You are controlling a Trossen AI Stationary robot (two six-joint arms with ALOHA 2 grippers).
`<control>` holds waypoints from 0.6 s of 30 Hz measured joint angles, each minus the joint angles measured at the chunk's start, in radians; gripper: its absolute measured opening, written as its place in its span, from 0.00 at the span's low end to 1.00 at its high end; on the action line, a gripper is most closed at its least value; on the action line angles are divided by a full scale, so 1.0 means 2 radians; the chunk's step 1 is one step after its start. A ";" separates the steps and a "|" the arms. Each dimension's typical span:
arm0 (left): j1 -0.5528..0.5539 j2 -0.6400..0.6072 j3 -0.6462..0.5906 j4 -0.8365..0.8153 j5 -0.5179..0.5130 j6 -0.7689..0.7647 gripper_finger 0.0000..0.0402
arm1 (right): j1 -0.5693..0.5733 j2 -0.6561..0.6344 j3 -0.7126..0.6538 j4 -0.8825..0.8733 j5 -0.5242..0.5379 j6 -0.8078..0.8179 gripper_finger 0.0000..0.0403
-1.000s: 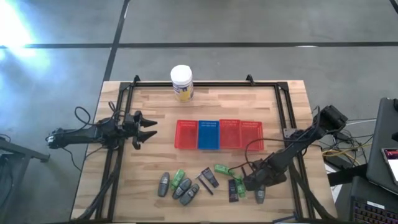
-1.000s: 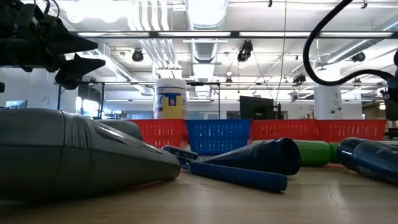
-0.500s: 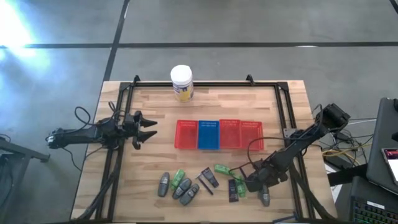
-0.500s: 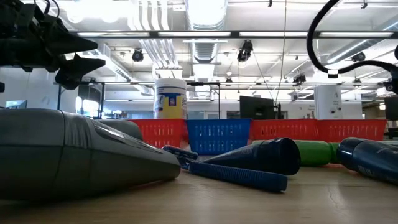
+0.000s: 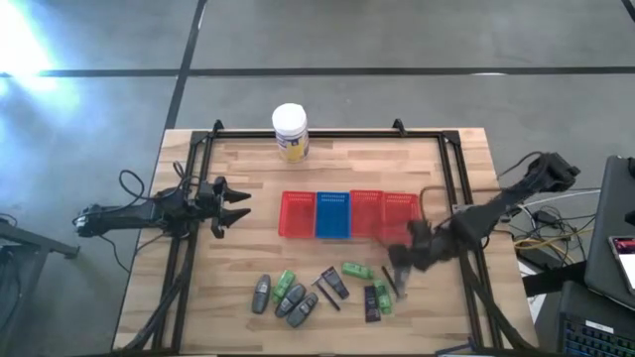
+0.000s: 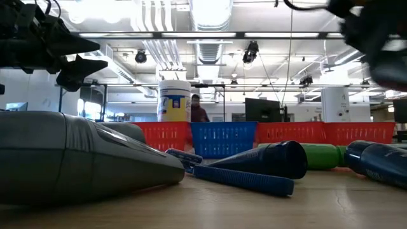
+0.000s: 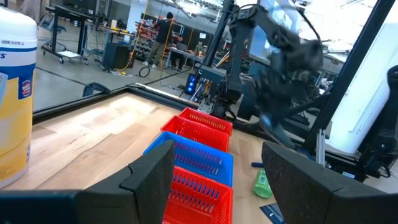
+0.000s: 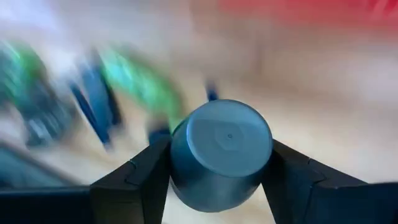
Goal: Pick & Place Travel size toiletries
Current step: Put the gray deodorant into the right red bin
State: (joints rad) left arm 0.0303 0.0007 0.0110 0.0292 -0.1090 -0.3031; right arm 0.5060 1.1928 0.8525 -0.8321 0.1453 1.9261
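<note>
Nearest the table's front edge lie the loose toiletries. Three grey oval bottles [image 5: 262, 293] sit at the front left with one green bottle [image 5: 285, 282] among them. Beside these are a black flat tube [image 5: 335, 284] and a thin dark stick [image 5: 325, 296], then a second green bottle [image 5: 357, 270] and, further right, a second black tube [image 5: 371, 302] touching a third green bottle [image 5: 384, 299]. Another thin stick may lie just beside those, though it is hard to tell.

Just beyond them the right gripper [image 5: 399, 260] is raised off the table, between the pile and the baskets, and its wrist view shows the fingers [image 8: 134, 180] clamped on a fourth grey bottle [image 8: 221, 155], seen end-on.

Behind stand four mesh baskets in a row: one blue basket [image 5: 332, 215] and three red baskets [image 5: 297, 214]. From above, nothing can be made out inside them, so the sorting looks barely begun: one item is on its way and about ten are left on the wood.

The left gripper [image 5: 236, 205] waits at the table's left side, level with the baskets, its fingers spread and holding nothing. Farthest back stands one white jar [image 5: 290, 132].
</note>
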 joint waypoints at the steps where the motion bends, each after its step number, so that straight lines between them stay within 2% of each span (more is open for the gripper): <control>1: 0.000 0.000 0.000 0.000 0.000 0.000 0.62 | -0.014 -0.008 0.012 -0.031 0.025 -0.019 0.49; 4: 0.000 0.000 0.000 0.000 0.000 0.000 0.62 | -0.072 -0.020 0.046 -0.110 0.056 -0.090 0.49; 7: 0.000 0.000 0.000 0.000 0.000 0.000 0.62 | -0.150 -0.021 0.058 -0.145 0.032 -0.178 0.49; 13: 0.000 0.000 0.000 0.000 0.000 0.000 0.62 | -0.301 -0.011 0.027 -0.124 -0.044 -0.334 0.50; 18: 0.000 0.000 0.000 0.000 0.000 0.000 0.62 | -0.375 0.003 -0.010 -0.081 -0.109 -0.405 0.50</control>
State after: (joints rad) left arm 0.0301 0.0009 0.0111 0.0292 -0.1089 -0.3031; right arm -0.2448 1.1991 0.8324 -0.9948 -0.0727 1.1157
